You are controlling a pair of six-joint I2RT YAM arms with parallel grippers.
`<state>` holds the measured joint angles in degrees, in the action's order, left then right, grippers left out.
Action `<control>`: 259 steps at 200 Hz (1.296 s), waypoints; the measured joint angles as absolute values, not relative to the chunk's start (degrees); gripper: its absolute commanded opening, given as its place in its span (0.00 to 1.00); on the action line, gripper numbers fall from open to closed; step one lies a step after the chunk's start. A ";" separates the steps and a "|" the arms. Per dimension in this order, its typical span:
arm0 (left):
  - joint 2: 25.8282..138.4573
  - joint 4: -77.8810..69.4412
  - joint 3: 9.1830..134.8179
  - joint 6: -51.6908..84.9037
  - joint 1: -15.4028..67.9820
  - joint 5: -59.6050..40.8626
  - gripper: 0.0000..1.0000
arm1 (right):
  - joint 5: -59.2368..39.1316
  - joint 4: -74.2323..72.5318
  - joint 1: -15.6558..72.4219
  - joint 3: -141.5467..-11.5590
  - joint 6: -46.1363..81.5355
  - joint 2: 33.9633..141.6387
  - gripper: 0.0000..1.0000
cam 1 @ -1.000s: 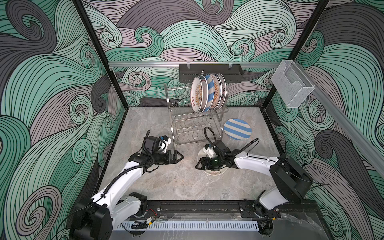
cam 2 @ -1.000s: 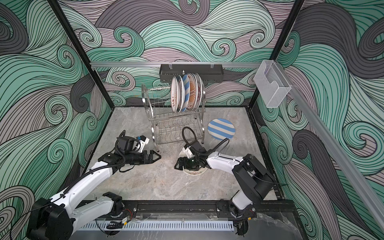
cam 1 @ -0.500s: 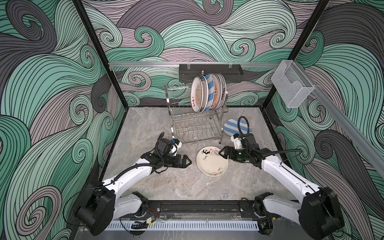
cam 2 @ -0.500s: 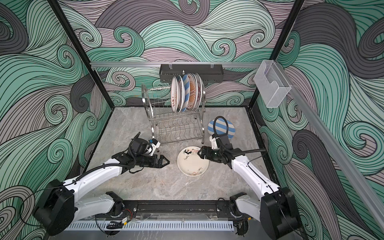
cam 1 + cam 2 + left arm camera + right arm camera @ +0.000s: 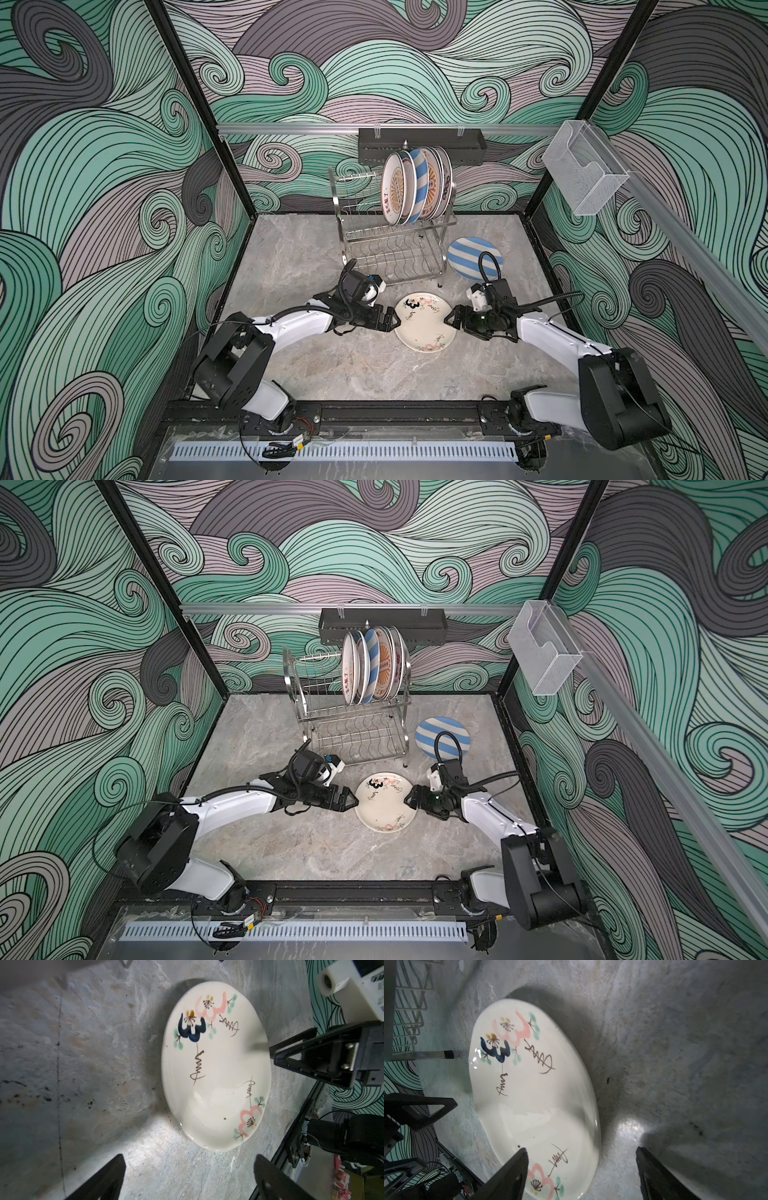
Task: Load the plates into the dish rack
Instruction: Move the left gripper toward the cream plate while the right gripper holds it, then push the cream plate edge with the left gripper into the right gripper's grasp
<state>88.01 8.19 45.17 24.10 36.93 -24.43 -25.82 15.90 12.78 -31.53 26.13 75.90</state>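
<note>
Plates [image 5: 409,189]: several stand on edge in the upper tier of the dish rack [image 5: 390,253], at 12 o'clock on the table [image 5: 332,374]; two lie flat outside it. Flowered plate [image 5: 423,322] lies face up near table centre, just in front of the rack; striped plate [image 5: 467,255] lies at its 1 o'clock, beside the rack's right end.

Left gripper [image 5: 394,321] sits at the flowered plate's 9 o'clock rim, right gripper [image 5: 450,322] at its 3 o'clock rim; both are spread wide, nothing held; right wrist view shows one of its fingers [image 5: 510,1172] over the rim, the other off it above bare table.

Step in hand, as judged: lift the flat plate. Glazed and flush to the table, so it likely slides; brace one side while the other tips the edge up; close only once a finger is under the lip; keep low and slow, or it skates toward the rack foot. Free slots: upper tier's left part; the lower tier looks free.
</note>
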 measured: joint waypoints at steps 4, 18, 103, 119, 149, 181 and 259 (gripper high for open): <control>88.38 8.19 45.28 23.99 36.95 -24.43 0.99 | -25.96 15.49 12.78 -31.31 26.13 76.05 0.82; 89.21 8.36 45.63 23.51 37.23 -24.18 0.99 | -26.57 14.04 12.60 -30.85 26.13 76.20 0.81; 96.25 9.37 51.09 19.77 39.59 -23.14 0.99 | -30.74 5.43 11.73 -29.95 27.31 79.42 0.81; 97.54 9.65 52.01 19.14 40.07 -23.07 0.99 | -31.07 5.30 11.55 -29.95 27.51 79.57 0.80; 98.72 9.96 53.56 18.24 40.97 -23.05 0.99 | -32.38 4.45 11.35 -29.95 28.14 80.44 0.79; 98.94 10.39 54.98 17.41 42.26 -23.09 0.99 | -34.50 1.34 11.29 -29.21 29.63 81.52 0.75; 99.66 12.29 55.33 17.26 43.66 -22.44 0.99 | -39.11 -7.42 10.85 -26.02 34.92 84.16 0.49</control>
